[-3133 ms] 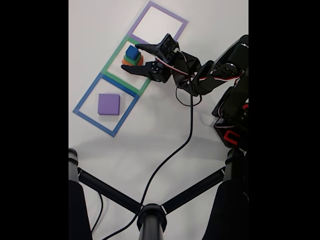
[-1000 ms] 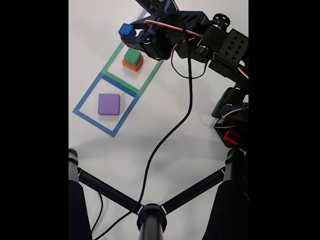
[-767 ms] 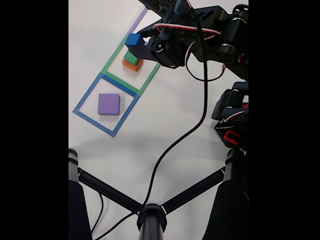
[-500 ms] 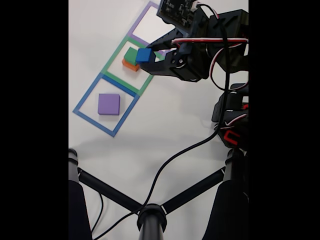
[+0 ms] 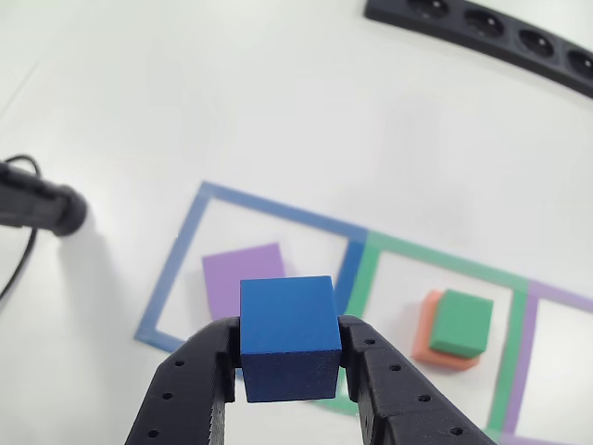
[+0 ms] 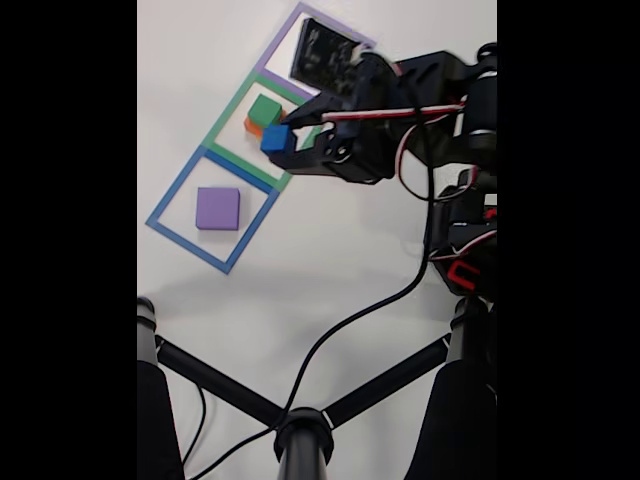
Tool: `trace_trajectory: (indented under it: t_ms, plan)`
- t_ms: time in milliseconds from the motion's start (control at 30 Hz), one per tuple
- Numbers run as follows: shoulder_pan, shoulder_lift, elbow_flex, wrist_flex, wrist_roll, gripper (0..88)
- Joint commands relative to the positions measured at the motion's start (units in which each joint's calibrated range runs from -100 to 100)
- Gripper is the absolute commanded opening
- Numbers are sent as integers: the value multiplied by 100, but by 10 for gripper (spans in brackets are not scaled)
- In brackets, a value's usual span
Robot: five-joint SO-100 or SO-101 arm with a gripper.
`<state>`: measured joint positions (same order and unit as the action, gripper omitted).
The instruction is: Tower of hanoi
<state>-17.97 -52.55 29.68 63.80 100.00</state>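
The pincer [image 5: 289, 371] is closed on the small blue cube [image 5: 288, 336], one black finger pressed to each side, holding it in the air above the desk [image 5: 185, 111] near the border between the blue tape square [image 5: 181, 264] and the green tape square [image 5: 508, 311]. This looks like the carrying step: the cube likely belongs on the flat purple block [image 5: 243, 276] inside the blue tape square, so the next move calls for centring over that block and lowering squarely before letting go. I count four blocks, one of each colour, the green block [image 5: 461, 322] sitting on the salmon-orange block [image 5: 428, 334] inside the green tape square, and three tape squares, the purple tape square [image 6: 300, 18] beyond the green one.
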Motion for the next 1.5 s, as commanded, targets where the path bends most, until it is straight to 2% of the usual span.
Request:
trace_trajectory:
  t_ms: [0,367,800,967,1467]
  plan:
    - [-83,-89,1417,-1917,0,49]
    - [-182,1385,3716,-6295,0,56]
    - [-357,3765,4224,-9484,0,64]
    - [-380,4550,4224,-10342,0,64]
    - [-502,6041,4134,-11840,0,65]
